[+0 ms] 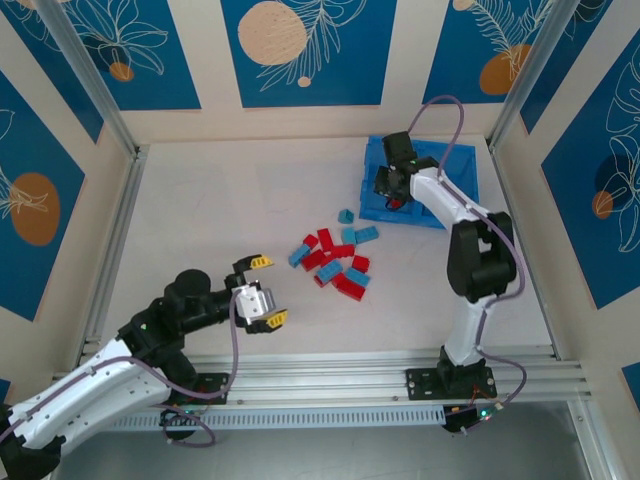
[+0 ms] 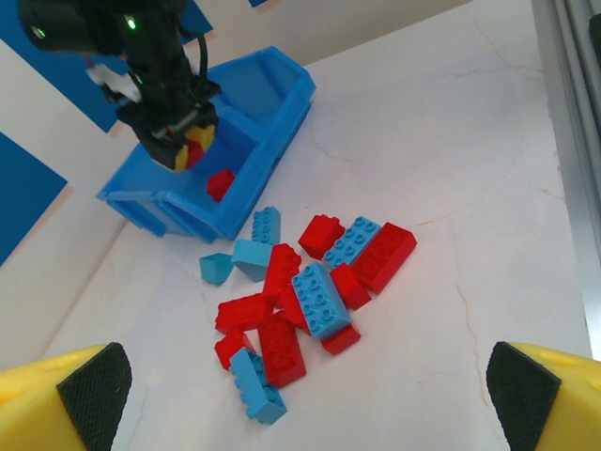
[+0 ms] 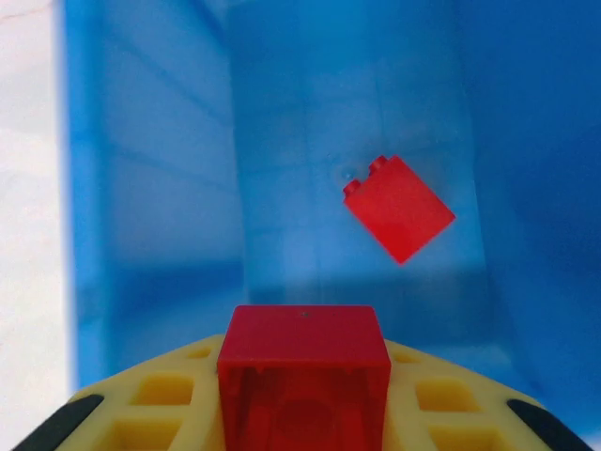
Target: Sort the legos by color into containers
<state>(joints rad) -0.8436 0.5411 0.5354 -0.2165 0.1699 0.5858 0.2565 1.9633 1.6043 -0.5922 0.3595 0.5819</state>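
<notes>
White table (image 1: 200,200), right tool (image 1: 396,199) poised over bin (image 1: 462,152), clamping red brick (image 3: 303,362)

A white table (image 1: 200,210) carried a blue bin (image 1: 462,172) near its far right corner, with red and blue legos (image 1: 335,262) piled mid-table.

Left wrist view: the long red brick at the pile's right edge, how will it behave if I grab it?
Probably rigid and light: the long red brick looks like hard moulded plastic. Its glossy sides may slip in the left claw. It lies against a blue brick, so a push would likely shift neighbours, not roll.
</notes>
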